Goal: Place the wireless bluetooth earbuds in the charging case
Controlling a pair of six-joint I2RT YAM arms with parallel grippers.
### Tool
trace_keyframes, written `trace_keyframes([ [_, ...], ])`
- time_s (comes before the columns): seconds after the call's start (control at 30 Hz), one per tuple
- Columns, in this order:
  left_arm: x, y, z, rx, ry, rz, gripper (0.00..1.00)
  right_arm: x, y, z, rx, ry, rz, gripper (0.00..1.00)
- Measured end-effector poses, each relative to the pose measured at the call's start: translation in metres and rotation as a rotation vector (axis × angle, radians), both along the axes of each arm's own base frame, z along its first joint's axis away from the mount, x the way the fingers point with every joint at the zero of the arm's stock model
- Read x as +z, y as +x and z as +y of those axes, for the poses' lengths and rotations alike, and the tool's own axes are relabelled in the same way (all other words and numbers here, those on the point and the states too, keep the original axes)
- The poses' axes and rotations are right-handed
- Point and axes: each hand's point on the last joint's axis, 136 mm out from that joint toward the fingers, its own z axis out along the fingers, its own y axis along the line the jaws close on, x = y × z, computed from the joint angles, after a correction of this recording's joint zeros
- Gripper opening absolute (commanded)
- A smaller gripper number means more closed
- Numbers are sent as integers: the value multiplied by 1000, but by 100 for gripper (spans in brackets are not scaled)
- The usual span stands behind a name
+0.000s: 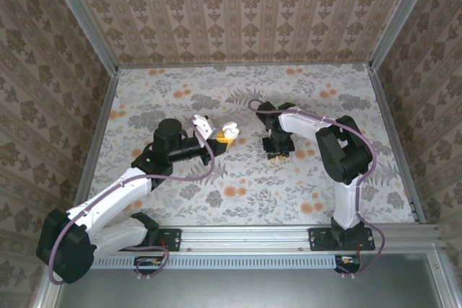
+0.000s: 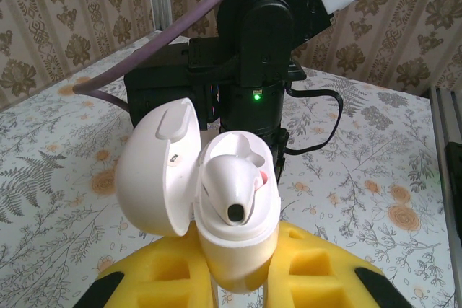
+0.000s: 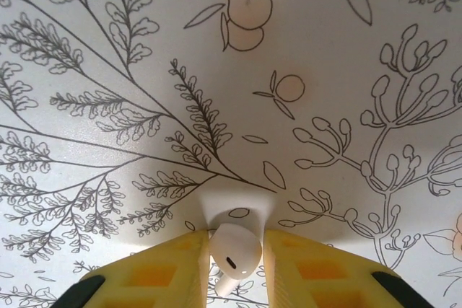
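White earbud (image 3: pixel 232 256) between open right jaws on floral table (image 3: pixel 94 178); left jaws hold case (image 2: pixel 238 250).

The left hand (image 1: pixel 225 136), at nine o'clock from the right hand (image 1: pixel 278 151), holds the charging case (image 2: pixel 234 229) with one earbud (image 2: pixel 231 189) in it; the right hand has its open fingers around the second earbud (image 3: pixel 234 254) on the bench (image 1: pixel 238 185)
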Motion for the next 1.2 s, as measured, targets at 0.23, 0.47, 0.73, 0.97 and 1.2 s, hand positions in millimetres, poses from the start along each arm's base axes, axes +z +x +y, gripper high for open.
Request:
trace_keyframes([
  [0.23,0,0,0,-1,0,1,0,0,0,0,-7,-2,2,27],
  [0.47,-5,1,-1,-1,9,13,0,1,1,0,-7,-3,2,18],
  [0.73,-5,1,-1,-1,10,13,0,4,5,2,0,-1,-27,16],
  [0.97,-6,2,-2,0,8,15,0,48,9,5,24,31,-195,14],
  [1.2,-7,5,-4,5,-2,34,0,124,11,22,97,144,-464,11],
])
